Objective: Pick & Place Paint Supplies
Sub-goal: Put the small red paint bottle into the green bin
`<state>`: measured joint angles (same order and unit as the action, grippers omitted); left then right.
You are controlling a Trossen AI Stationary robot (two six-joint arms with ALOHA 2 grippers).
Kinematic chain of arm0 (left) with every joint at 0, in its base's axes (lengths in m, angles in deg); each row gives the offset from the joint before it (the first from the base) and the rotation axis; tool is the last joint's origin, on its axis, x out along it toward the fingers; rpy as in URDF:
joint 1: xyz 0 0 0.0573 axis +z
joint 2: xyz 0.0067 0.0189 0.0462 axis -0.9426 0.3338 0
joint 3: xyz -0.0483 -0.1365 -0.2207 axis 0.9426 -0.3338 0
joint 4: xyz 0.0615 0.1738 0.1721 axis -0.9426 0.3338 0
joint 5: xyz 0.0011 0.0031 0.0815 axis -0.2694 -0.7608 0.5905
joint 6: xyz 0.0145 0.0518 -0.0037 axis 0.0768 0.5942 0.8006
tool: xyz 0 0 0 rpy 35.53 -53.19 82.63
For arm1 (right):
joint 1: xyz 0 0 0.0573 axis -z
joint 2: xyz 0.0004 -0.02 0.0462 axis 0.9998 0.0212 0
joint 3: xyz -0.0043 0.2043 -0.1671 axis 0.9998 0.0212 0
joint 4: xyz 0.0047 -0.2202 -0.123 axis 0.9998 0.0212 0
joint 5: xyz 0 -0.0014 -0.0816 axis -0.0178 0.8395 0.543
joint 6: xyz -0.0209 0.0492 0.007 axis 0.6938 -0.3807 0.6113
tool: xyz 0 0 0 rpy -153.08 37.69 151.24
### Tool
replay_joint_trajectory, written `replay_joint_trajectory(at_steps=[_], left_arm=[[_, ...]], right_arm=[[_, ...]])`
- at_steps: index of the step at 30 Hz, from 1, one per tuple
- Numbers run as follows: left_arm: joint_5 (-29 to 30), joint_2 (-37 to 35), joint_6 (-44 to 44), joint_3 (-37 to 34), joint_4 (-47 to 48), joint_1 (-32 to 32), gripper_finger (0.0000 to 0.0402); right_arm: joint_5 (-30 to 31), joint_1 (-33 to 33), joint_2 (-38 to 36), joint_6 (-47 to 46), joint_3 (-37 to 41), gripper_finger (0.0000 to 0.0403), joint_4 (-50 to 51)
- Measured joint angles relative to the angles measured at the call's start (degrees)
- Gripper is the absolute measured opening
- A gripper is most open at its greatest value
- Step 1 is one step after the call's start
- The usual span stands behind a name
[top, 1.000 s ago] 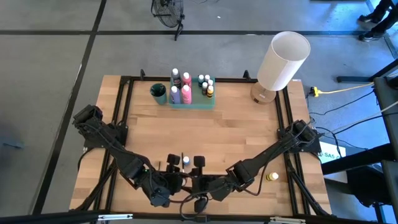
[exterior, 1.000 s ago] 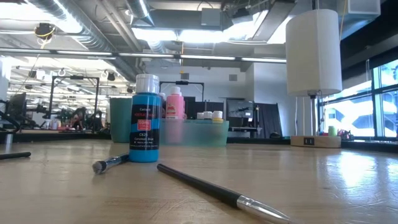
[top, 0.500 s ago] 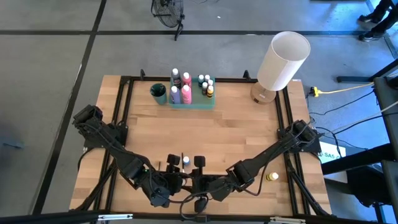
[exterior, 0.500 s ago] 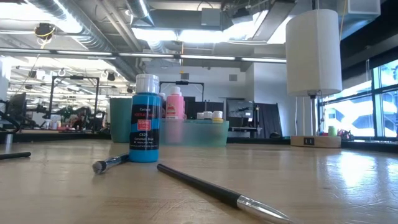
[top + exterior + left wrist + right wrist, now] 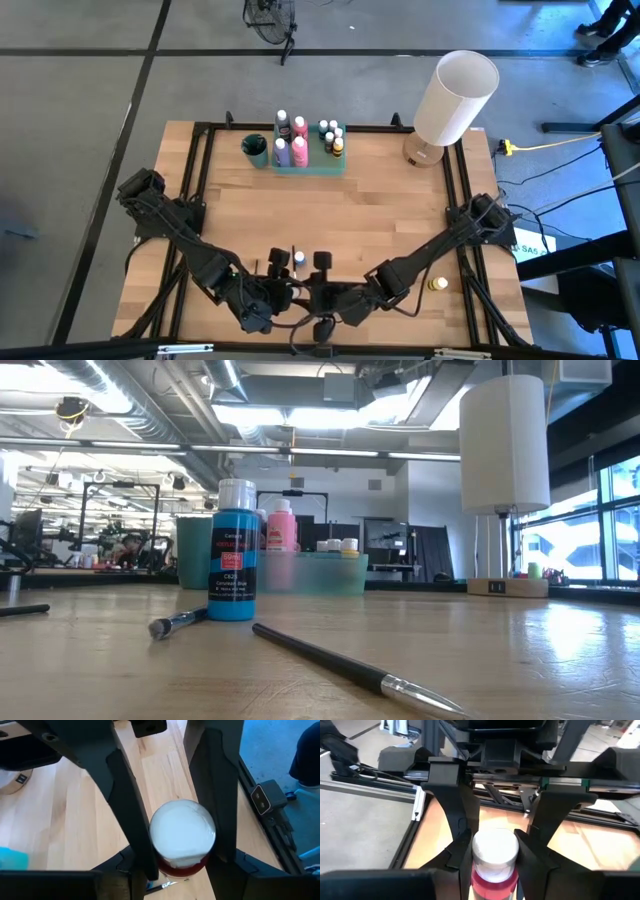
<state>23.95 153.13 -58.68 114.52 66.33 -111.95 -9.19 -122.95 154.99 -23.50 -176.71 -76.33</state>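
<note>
The right gripper (image 5: 492, 857) pinches one white-capped red paint bottle (image 5: 182, 840), and the left gripper flanks it. Release mistimed (a handover, seemingly), it could drop onto the wooden table (image 5: 380, 205).

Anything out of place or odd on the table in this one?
Both pincers meet at one red paint bottle by the front edge of the table: the right pincer clamps it, the left pincer flanks it. A small yellow bottle sits alone near the right edge, and paintbrushes lie loose by the blue bottle.
</note>
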Motion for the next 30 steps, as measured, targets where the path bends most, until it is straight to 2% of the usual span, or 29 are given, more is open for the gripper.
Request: replay_joint_trajectory(at_steps=[7,10,16,23,30], left_arm=[[1.5,0.0,0.8,0.1,0.0,0.1,0.0166],[3.4,-0.4,0.7,0.5,0.8,0.0,0.0166],[5.7,-1.7,0.6,0.5,2.5,-0.9,0.0166],[10.3,-3.7,-0.5,0.5,3.5,-2.8,0.0166],[21.7,-5.3,-4.6,0.4,7.3,-5.5,0.0166]], right_arm=[[8.6,-2.5,0.0,-1.7,0.0,0.0117,3.0],[13.1,-4.1,-0.7,-4.3,0.3,0.0117,9.4],[23.8,-7.3,-3.3,-20.6,0.2,0.0117,26.5],[27.9,-9.3,-5.0,-32.8,0.3,0.0117,38.1],[29.7,-9.9,-11.8,-44.3,0.2,0.0117,48.5]])
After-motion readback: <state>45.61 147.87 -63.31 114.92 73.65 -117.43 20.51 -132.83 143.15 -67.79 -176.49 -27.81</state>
